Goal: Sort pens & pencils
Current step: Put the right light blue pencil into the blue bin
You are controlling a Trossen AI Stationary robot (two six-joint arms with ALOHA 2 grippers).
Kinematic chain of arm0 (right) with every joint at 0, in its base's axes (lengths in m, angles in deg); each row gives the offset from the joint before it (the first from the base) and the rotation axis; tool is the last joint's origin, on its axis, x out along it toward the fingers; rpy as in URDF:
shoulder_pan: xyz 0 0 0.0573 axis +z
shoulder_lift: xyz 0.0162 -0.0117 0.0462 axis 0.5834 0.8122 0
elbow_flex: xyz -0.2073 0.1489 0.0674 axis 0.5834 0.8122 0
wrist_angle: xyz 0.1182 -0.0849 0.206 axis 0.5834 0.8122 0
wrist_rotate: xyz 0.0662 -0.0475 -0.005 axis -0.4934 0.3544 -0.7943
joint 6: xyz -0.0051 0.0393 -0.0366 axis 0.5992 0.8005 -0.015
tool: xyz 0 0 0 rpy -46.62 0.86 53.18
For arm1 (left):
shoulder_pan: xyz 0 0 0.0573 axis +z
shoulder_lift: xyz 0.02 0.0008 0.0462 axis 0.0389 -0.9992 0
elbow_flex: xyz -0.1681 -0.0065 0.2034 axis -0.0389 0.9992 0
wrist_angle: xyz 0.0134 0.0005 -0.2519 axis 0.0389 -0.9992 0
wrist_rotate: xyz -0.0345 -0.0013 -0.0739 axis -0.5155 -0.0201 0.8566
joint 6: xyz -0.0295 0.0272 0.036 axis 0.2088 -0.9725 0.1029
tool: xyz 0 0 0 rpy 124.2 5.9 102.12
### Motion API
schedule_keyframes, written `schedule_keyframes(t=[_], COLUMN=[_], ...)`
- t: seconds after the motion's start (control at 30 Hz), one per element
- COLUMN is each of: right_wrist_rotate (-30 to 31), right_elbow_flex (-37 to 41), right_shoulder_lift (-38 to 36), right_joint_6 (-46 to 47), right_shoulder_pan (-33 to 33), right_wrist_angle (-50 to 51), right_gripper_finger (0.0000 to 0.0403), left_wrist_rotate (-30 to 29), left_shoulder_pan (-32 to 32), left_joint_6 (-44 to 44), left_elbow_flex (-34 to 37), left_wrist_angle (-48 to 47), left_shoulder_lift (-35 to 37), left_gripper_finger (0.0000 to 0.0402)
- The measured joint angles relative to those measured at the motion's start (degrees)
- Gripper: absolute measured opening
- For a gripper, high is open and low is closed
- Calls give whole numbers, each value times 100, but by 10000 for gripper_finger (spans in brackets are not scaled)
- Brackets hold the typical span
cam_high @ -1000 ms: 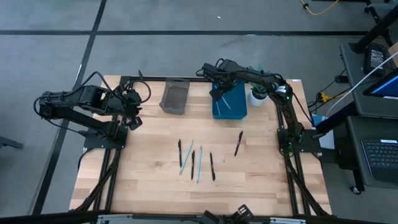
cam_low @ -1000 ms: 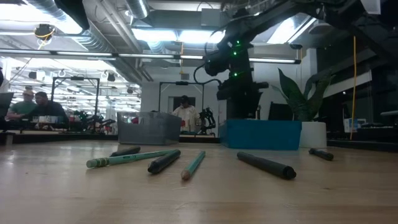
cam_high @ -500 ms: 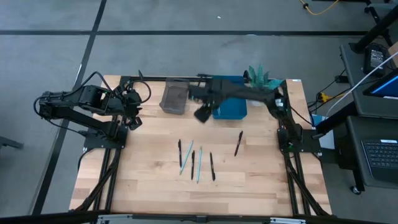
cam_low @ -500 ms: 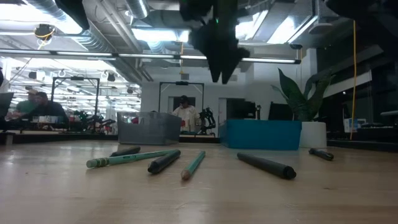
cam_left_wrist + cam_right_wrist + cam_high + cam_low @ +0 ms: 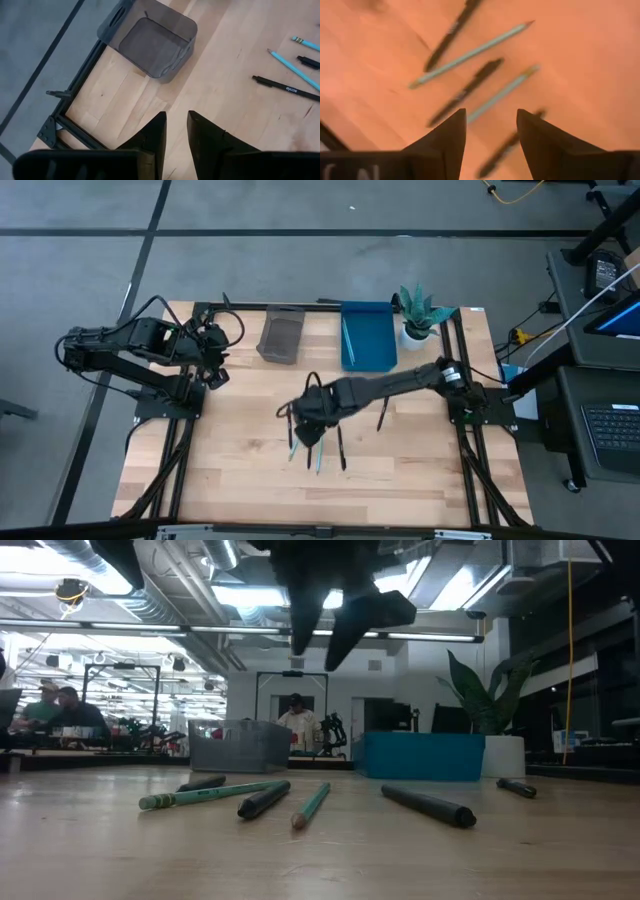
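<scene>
On the pale wooden table (image 5: pixel 240 470), near its middle, lies a loose row of slim black pens (image 5: pixel 341 448) and light teal pencils (image 5: pixel 321 457). Seen from above, their long axes run roughly from the table's front edge toward its back edge, side by side and nearly parallel, some slightly slanted. One more black pen (image 5: pixel 383 411) lies apart toward the right side, tilted a little off that line. From table height, a green pencil (image 5: pixel 210 794) lies almost crosswise, while a thick black pen (image 5: pixel 429 806) and a teal pencil with a bare wood tip (image 5: pixel 312 805) angle toward the viewer.

Above the row hangs the right gripper (image 5: pixel 308 432), its two dark fingers partly open and holding nothing; its wrist view looks down between them at blurred pens and pencils.

At the back of the table stand a grey translucent plastic bin (image 5: pixel 281 336) and, just to its right, a blue rectangular tray (image 5: pixel 368 335) with two teal pencils inside, lying along the tray's length. A small spiky green plant in a white pot (image 5: pixel 417 320) sits beside the tray.

Over the left edge waits the left gripper (image 5: pixel 175 132), fingers partly apart with a narrow gap and nothing between them.
</scene>
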Motion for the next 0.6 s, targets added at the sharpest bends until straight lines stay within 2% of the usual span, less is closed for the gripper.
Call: schedule_keyframes(t=[0.37,0.6], right_wrist_rotate=[71,-17], right_elbow_flex=[170,169], right_shoulder_lift=[163,603], right_joint_6=[2038,2405], right_shoulder_pan=[67,65], right_wrist_angle=[-232,-347], right_gripper_finger=[176,176], left_wrist_rotate=[-1,-1], left_shoulder_pan=[0,-1], left_joint_6=[-311,-344], left_elbow_flex=[0,0], left_wrist_angle=[-98,-164], left_shoulder_lift=[-24,-19], left_gripper_finger=[73,73])
